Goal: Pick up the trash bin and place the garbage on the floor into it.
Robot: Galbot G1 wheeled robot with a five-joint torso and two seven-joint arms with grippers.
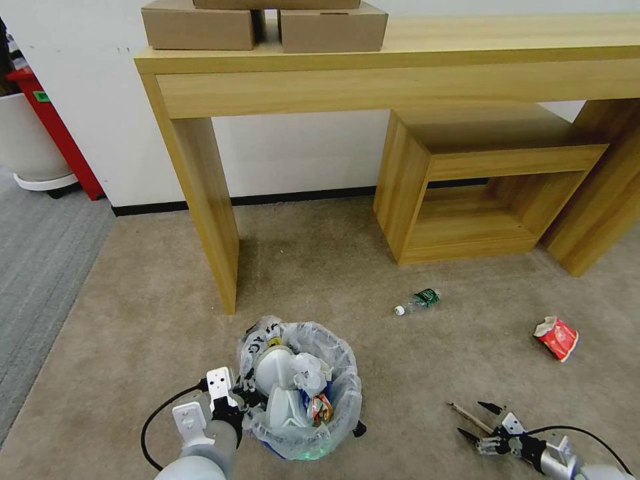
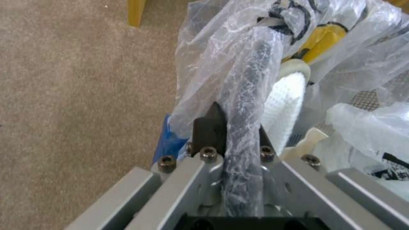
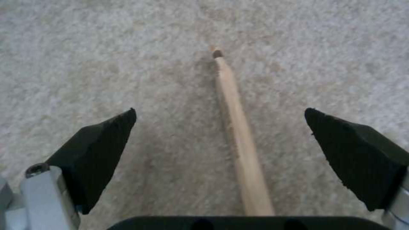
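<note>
The trash bin is a small round bin lined with a crinkly translucent bag. It stands on the beige floor and holds white slippers and wrappers. My left gripper is shut on the bin's near-left rim, the bag-covered edge pinched between its fingers. Garbage lies on the carpet: a thin wooden stick, a small green-labelled bottle and a red packet. My right gripper hangs open low over the stick, one fingertip on each side.
A wooden desk stands behind the bin, its leg close by. A low open shelf unit sits under the desk, and cardboard boxes rest on top. Grey ribbed carpet borders the left side.
</note>
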